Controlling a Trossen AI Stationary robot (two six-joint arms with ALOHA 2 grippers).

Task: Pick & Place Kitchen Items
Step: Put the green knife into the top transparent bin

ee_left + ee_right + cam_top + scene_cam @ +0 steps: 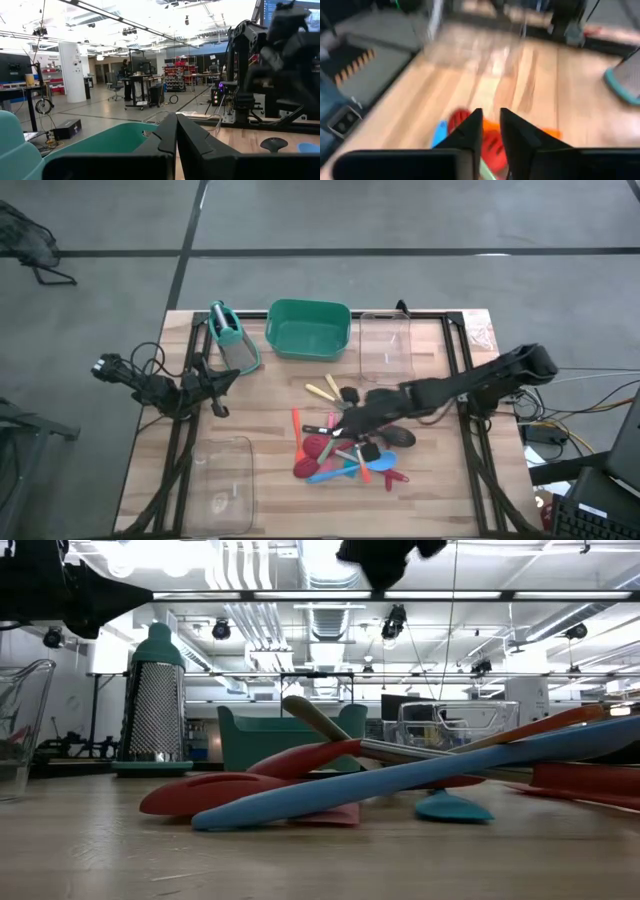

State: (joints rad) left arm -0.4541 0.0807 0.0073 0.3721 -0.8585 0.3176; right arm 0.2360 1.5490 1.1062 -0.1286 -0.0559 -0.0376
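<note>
You are hovering the right end effector (343, 427), fingers slightly parted and empty, over the utensil pile (340, 448); directly beneath it, the blue spoon (335, 472) is lying lengthwise across the counter (270, 400).

A grey concrete floor (330, 220), crossed by dark seams, was seen around the wooden tabletop (270, 395). Overhead, an open ceiling (300, 570) hung with white ducts, pipes and bright strip lights was shown. A white round column (73, 71) stood at one side of the wide hall, and desks with office chairs (117, 86) and shelving (177, 70) were ranged farther back. A person (125, 67) was made out among the desks, too far off for detail. Cables (560, 435) were trailed beside the tabletop.
</note>
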